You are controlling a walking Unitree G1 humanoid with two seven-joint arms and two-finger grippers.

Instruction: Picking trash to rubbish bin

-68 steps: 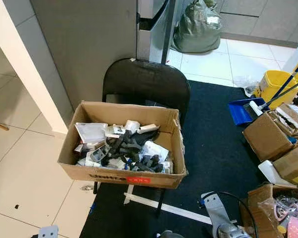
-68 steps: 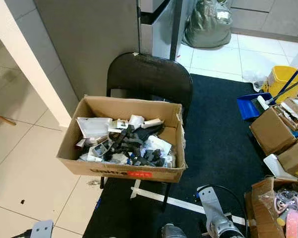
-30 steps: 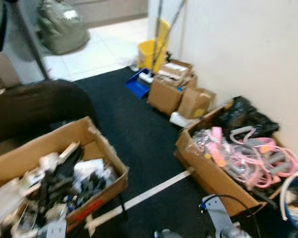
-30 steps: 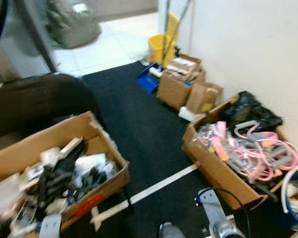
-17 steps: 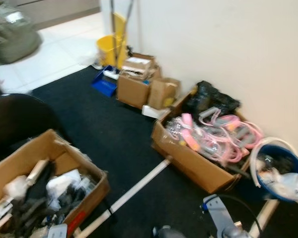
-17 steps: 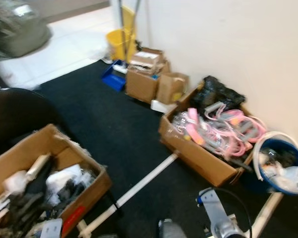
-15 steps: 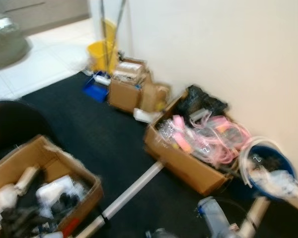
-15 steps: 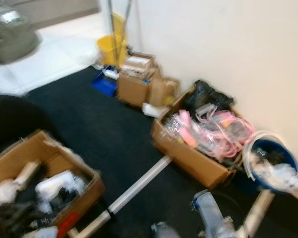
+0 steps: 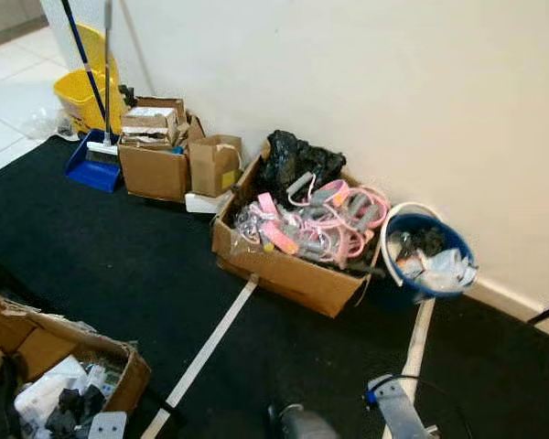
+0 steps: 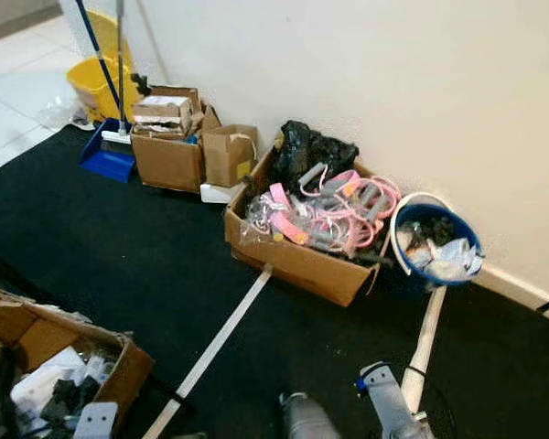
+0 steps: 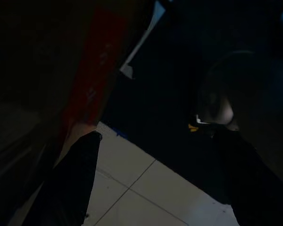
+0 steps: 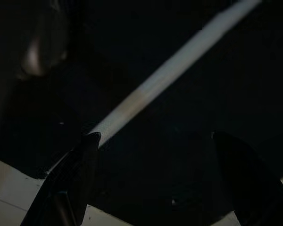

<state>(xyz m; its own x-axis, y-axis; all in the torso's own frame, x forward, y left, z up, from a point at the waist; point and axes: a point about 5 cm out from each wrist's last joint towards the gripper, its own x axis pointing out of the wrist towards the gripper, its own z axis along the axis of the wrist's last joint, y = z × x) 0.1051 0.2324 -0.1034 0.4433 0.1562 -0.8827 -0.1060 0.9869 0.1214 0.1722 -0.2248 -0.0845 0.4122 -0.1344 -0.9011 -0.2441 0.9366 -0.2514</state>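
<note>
The blue rubbish bin stands on the black carpet against the white wall, just right of a cardboard box of pink cables, with crumpled white trash inside it. Both arms hang low, well apart from the bin. The left gripper has its fingers spread wide beside a cardboard box with a red label, its writing too dark to read. The right gripper also hangs with fingers apart over a white tape strip on the carpet. No other writing is legible.
</note>
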